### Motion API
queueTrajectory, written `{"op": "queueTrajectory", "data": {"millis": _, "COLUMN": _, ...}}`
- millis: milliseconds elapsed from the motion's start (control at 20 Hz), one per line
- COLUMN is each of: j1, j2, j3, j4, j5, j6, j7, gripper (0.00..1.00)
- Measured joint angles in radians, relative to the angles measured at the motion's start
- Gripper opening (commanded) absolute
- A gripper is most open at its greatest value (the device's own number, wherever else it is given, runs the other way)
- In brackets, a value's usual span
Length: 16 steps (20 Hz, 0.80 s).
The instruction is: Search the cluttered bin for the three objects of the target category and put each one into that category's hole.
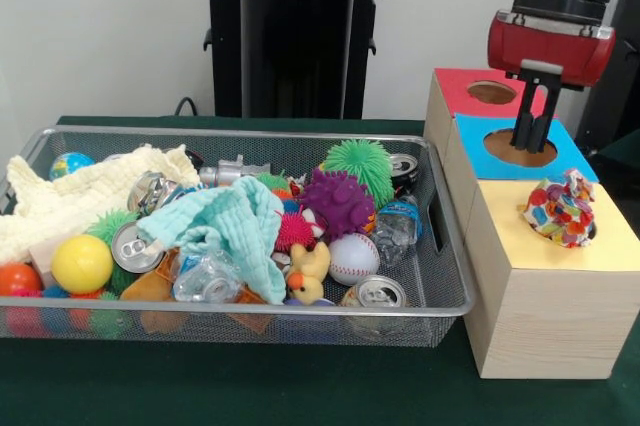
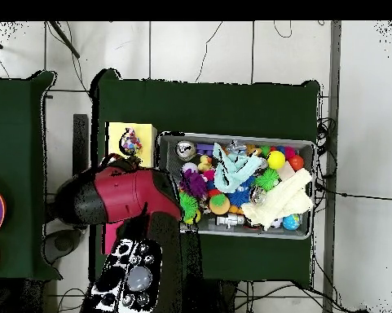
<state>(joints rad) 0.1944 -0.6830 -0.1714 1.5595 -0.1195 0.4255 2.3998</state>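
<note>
Three holes in the box; hand over blue one.

A wire bin sat left of a wooden box; a crumpled wrapper lay on the box's nearest hole.

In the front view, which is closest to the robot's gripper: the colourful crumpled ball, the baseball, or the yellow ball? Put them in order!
From the gripper above the blue hole:
1. Colourful crumpled paper ball, on the yellow box top just below.
2. White baseball, toward the bin's right end.
3. Plain yellow ball, at the bin's far left end.
</note>
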Motion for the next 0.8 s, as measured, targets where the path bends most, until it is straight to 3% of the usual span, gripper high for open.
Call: {"op": "queueTrajectory", "data": {"millis": 800, "j1": 0.103, "j2": 0.126, "j3": -0.171, "j4": -0.127, "j5": 0.007, "j6": -0.055, "j7": 0.000, "gripper": 0.00}}
